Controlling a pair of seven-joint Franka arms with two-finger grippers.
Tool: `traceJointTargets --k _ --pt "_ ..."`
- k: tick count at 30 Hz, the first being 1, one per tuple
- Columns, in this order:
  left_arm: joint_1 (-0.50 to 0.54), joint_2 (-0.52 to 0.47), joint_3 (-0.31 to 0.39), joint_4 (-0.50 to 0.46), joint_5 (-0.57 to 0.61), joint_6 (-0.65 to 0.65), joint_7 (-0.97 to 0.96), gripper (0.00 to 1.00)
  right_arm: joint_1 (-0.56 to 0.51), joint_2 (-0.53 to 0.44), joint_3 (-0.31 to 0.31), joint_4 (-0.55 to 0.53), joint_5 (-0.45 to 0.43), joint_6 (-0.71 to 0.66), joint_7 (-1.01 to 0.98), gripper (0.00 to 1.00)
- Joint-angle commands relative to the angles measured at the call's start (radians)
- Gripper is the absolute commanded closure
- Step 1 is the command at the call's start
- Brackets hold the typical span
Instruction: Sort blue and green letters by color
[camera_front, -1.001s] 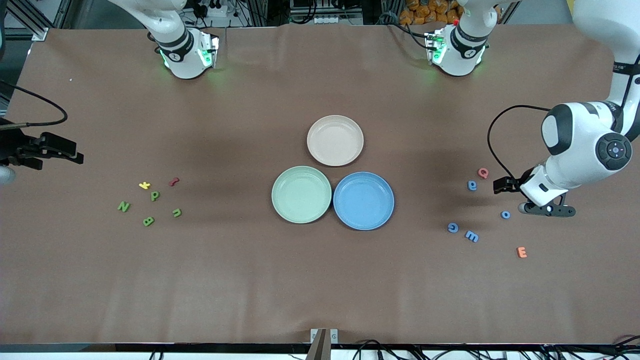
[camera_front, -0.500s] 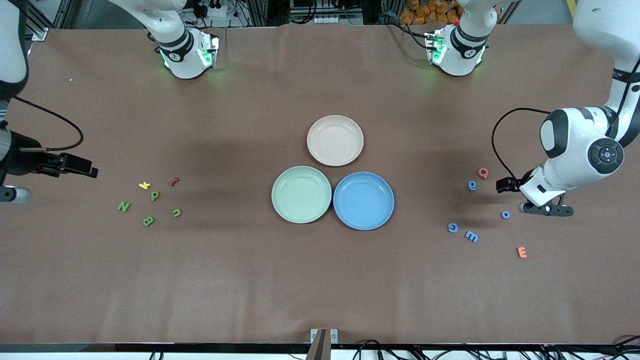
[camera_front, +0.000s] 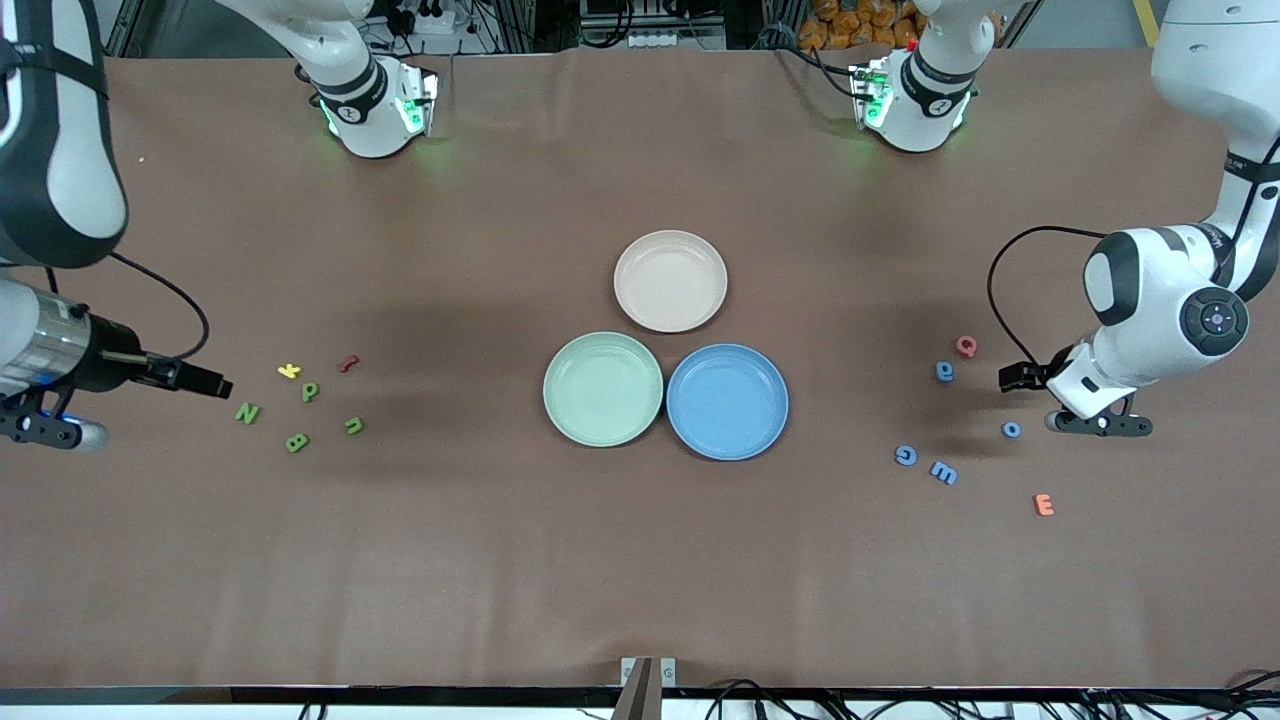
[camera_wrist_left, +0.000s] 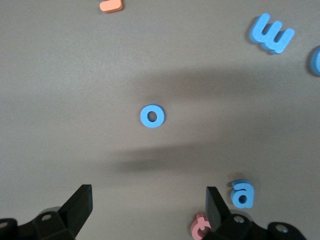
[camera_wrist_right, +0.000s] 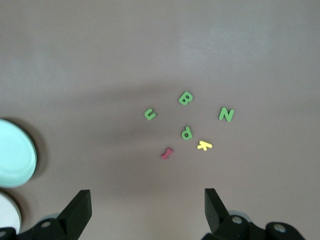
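Both tools gape over their letter clusters.

Matt foam-like blue and green letters (camera_wrist_left: 152, 116) lie on smooth brown table (camera_front: 500, 560) covering.

You have four blue letters (camera_front: 944, 472), four green letters (camera_front: 297, 442), one each of yellow (camera_front: 289, 371), dark red (camera_front: 347, 363), pink (camera_front: 966, 346) and orange (camera_front: 1043, 505), and three plates (camera_front: 670, 243).

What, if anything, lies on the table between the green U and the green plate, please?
Nothing: in the front view, only bare brown table runs from the green U to the green plate.
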Motion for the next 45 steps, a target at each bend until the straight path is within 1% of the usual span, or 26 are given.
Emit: traceJointTargets --k 1,6,12,14,17,22,28,32,40,41,45 --pt "0.027 0.038 -0.006 0.032 0.047 0.024 0.061 0.00 0.002 -0.033 0.002 -0.149 0.011 0.194 0.085 0.00" --pt "0.034 0.065 -0.006 0.037 0.030 0.064 -0.014 0.00 0.001 -0.040 0.002 -0.270 0.011 0.391 0.091 0.00" --pt "0.031 0.131 -0.006 0.071 0.030 0.119 -0.092 0.00 0.001 -0.017 0.002 -0.427 0.019 0.690 0.092 0.00" --pt "0.027 0.137 -0.006 0.077 0.030 0.136 -0.092 0.00 0.001 -0.005 0.000 -0.453 0.020 0.739 0.092 0.00" --pt "0.024 0.151 -0.006 0.081 0.032 0.156 -0.092 0.00 0.001 -0.002 0.000 -0.482 0.020 0.759 0.111 0.00" --pt "0.011 0.177 -0.006 0.103 0.032 0.162 -0.095 0.00 0.036 0.016 0.000 -0.504 0.019 0.770 0.219 0.00" --pt "0.011 0.190 -0.010 0.104 0.032 0.162 -0.095 0.00 0.092 0.088 -0.001 -0.502 0.019 0.839 0.312 0.00" --pt "0.011 0.196 -0.010 0.106 0.034 0.162 -0.095 0.00 0.122 0.127 -0.006 -0.501 0.015 0.850 0.333 0.00" --pt "0.012 0.197 -0.010 0.104 0.038 0.162 -0.095 0.00 0.125 0.182 -0.009 -0.502 0.006 0.848 0.332 0.00" --pt "0.014 0.197 -0.010 0.104 0.037 0.162 -0.097 0.02 0.125 0.182 -0.010 -0.502 0.005 0.845 0.330 0.00" --pt "0.018 0.197 -0.010 0.103 0.037 0.162 -0.109 0.26 0.129 0.184 -0.027 -0.505 0.002 0.830 0.326 0.00"
